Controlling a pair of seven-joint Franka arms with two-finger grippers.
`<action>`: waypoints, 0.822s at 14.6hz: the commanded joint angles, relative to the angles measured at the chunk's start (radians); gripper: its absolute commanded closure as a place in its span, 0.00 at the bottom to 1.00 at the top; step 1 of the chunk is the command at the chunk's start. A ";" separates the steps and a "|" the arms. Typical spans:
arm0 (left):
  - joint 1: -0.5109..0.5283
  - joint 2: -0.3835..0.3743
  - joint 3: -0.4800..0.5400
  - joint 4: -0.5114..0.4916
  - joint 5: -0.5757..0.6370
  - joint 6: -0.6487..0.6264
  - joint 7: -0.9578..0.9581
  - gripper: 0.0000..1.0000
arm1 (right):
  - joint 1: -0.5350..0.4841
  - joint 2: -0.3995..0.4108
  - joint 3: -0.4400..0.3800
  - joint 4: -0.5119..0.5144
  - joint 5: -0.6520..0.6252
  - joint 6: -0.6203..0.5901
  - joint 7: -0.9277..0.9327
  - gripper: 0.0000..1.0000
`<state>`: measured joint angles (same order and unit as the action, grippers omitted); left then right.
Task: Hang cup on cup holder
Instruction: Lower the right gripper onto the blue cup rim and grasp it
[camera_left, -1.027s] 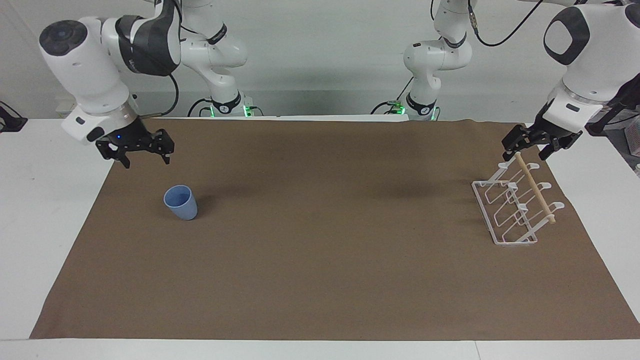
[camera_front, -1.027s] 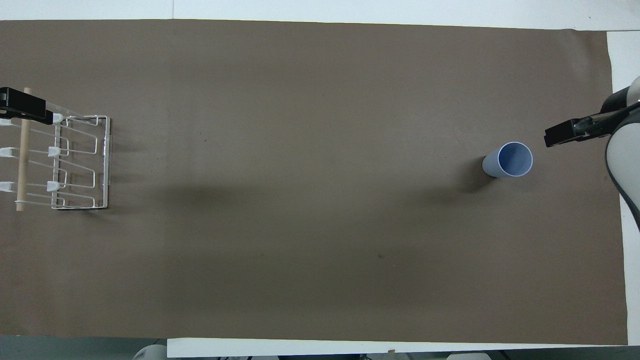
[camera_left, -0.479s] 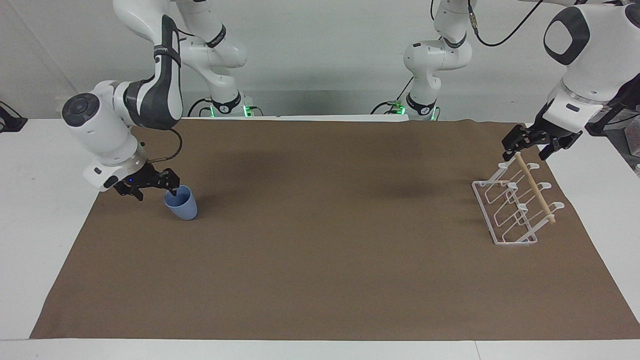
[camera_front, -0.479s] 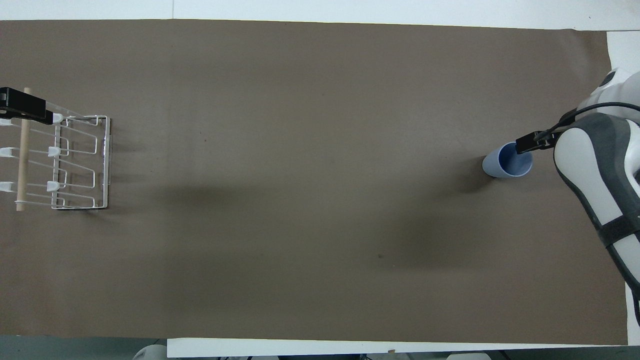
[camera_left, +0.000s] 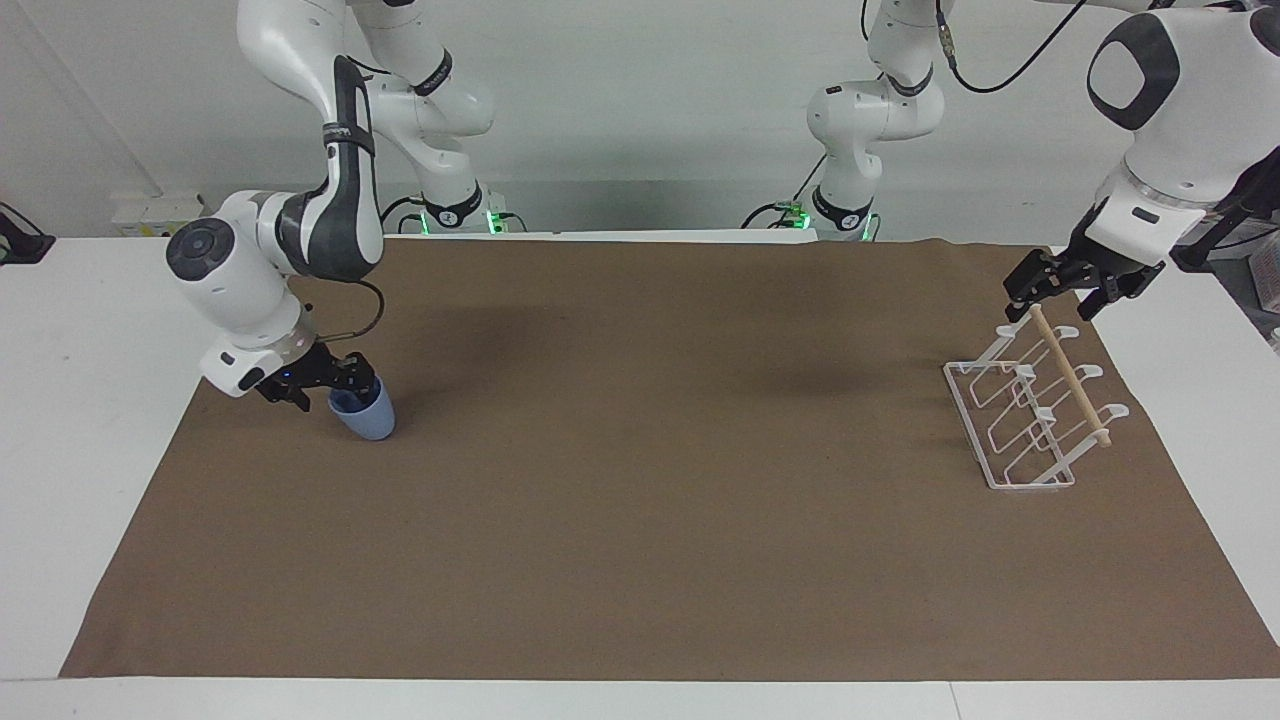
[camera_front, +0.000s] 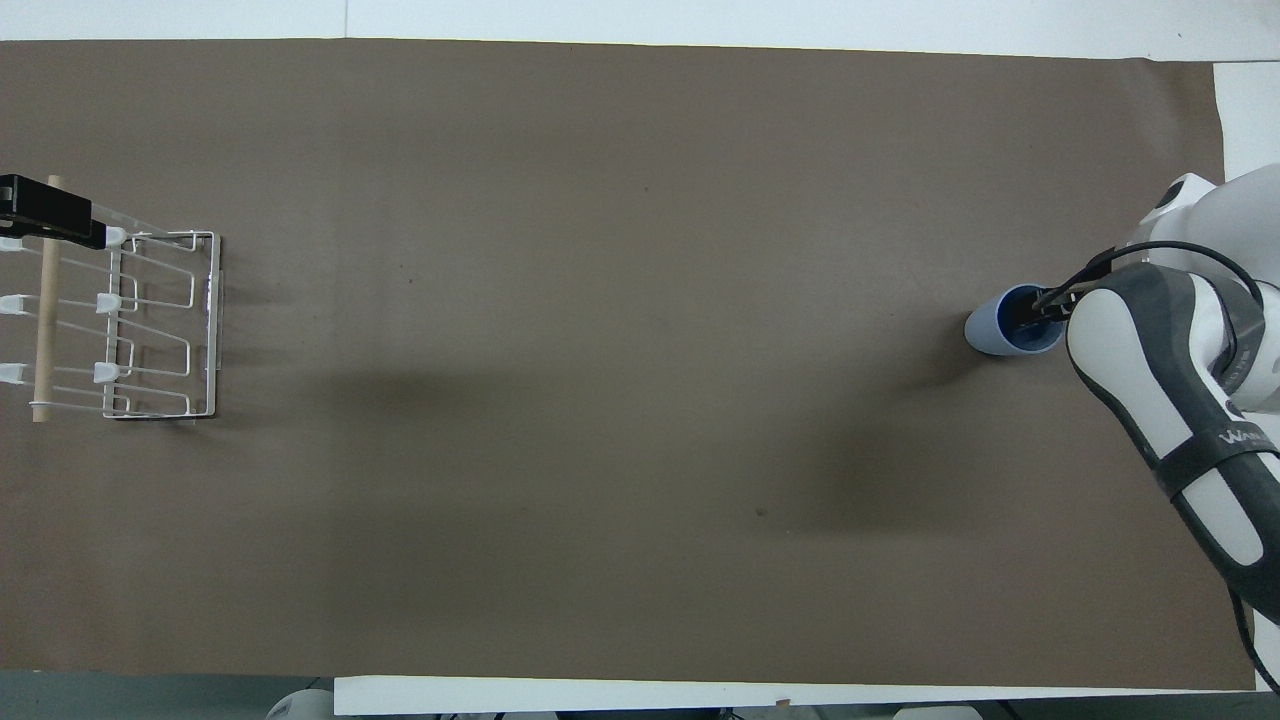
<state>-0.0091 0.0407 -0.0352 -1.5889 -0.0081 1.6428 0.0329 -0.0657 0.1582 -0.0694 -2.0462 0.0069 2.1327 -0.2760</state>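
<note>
I'm straddling the light-blue cup's (camera_left: 364, 417) rim with my right gripper (camera_left: 322, 385), fingers spread, near the right arm's table edge; my left gripper (camera_left: 1068, 286), wide open, is hovering over the cup holder (camera_left: 1030, 408).

This is a robotics lab. Two white robot arms (camera_left: 300, 200) are bolted at the edge of a white table (camera_left: 90, 330) covered by a brown mat (camera_left: 640, 450), with black cables (camera_left: 1000, 70) trailing from the arms, green indicator lights (camera_left: 490, 218) at their bases, and a bare pale wall (camera_left: 650, 100).
</note>
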 joint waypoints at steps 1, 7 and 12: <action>-0.005 -0.025 0.001 -0.025 0.016 0.003 0.005 0.00 | -0.013 0.012 0.006 -0.011 0.016 0.018 -0.020 0.39; -0.005 -0.025 0.001 -0.025 0.016 -0.008 0.005 0.00 | -0.009 0.018 0.006 -0.002 0.015 0.015 -0.028 0.94; -0.005 -0.027 0.001 -0.026 0.016 -0.008 0.005 0.00 | -0.009 0.032 0.006 0.067 0.015 -0.049 -0.054 1.00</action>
<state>-0.0091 0.0407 -0.0352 -1.5890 -0.0081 1.6413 0.0329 -0.0660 0.1794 -0.0683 -2.0354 0.0071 2.1314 -0.2926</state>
